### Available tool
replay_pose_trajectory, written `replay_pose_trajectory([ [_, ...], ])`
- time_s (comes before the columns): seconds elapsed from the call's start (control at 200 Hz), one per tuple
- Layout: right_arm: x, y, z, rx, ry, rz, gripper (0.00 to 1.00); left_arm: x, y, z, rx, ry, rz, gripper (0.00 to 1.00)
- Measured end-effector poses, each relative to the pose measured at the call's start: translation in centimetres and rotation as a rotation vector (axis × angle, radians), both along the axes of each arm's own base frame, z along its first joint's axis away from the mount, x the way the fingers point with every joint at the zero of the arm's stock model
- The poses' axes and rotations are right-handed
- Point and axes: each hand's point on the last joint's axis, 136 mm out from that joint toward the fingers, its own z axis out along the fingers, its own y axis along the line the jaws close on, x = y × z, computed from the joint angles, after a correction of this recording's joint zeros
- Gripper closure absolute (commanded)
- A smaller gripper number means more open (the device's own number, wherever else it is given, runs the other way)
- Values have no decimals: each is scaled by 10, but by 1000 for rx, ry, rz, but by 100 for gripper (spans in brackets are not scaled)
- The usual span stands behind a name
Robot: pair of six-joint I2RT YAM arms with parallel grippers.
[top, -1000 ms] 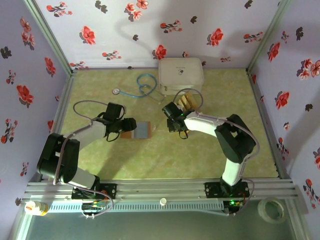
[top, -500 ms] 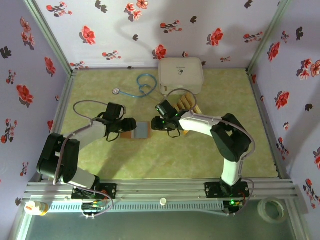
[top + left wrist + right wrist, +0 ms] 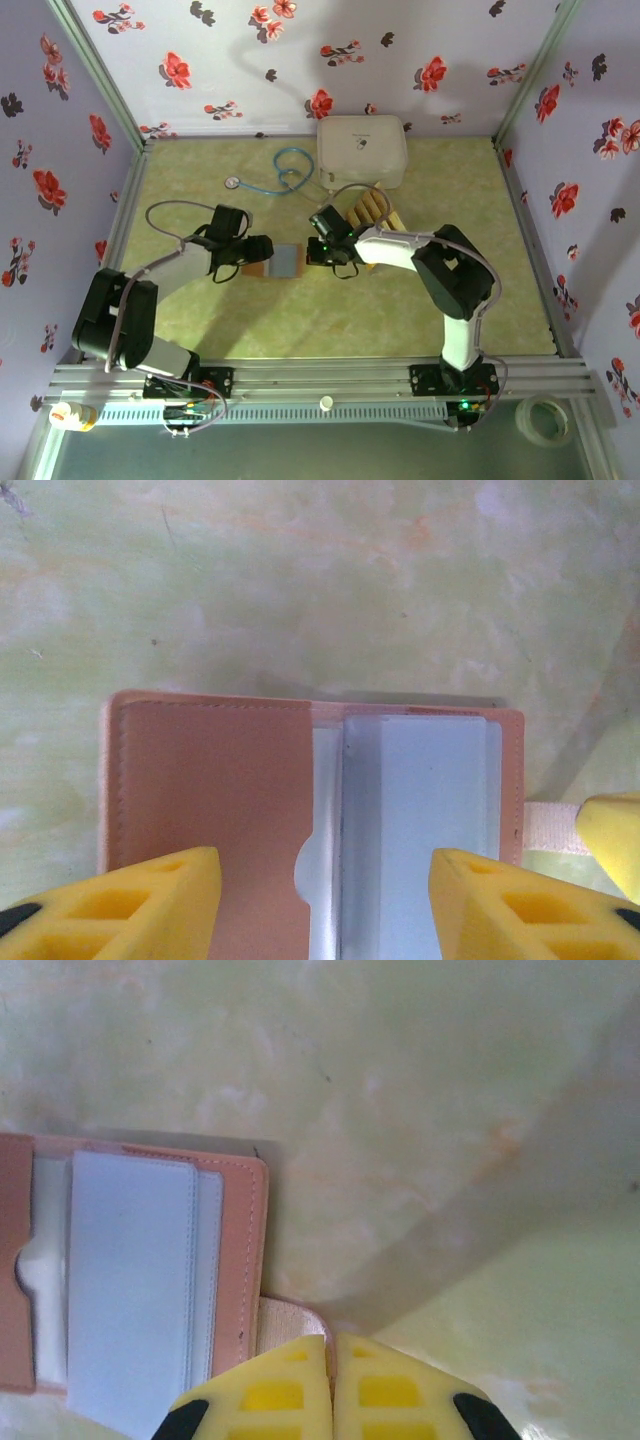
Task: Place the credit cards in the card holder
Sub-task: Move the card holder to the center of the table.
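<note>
Left claw (image 3: 320, 882): fingers apart, one over the brown flap and one over the pale grey-blue pocket of the card holder (image 3: 210, 780). It looks placed there to pin the open holder flat, though I can't tell if the pads actually press down.
Right claw (image 3: 331, 1385): fingers together, right at the holder's pale closing strap (image 3: 287, 1315). Whether the strap is nipped between them, I cannot tell.
Card holder: lies open on the counter (image 3: 300, 320), directly under the left claw. Its strap end points at the right claw, which sits just beside its edge.
Credit cards (image 3: 375, 207): none that I can make out; there is a slatted wooden rack beyond the right claw, close to the white case (image 3: 362, 150). Neither claw has one, and I see none in the pocket.
Why so, I'd guess: one arm steadies the holder while the other tends the strap, so the pocket stays face up and won't fold shut.
Stage: looks like preparation, with no card loaded yet.
Next move calls for: the right claw reaching for a single card.
Risk: thin cards are awkward to lift one at a time, and the holder may slide if it is let go.
</note>
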Motion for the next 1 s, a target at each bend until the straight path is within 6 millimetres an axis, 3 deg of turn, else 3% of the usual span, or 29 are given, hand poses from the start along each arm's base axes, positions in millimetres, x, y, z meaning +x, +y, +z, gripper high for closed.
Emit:
replay_pose_trajectory([
  [0.195,-22,-19,0,-4,20,8,100,-11,-16,10,-33,-23,-29,43],
  [0.355,-36,-34,2,-15,17,16,100,-26,-27,5,-56,-12,-42,43],
  [0.535,-36,-47,-3,-41,10,24,99,-43,-39,-5,-65,18,-65,43],
  [0.715,-27,-58,-5,-69,-4,12,95,-45,-48,-2,-81,8,-76,43],
  [0.995,-24,-63,1,-78,-8,15,55,-48,-53,-2,-83,3,-88,43],
])
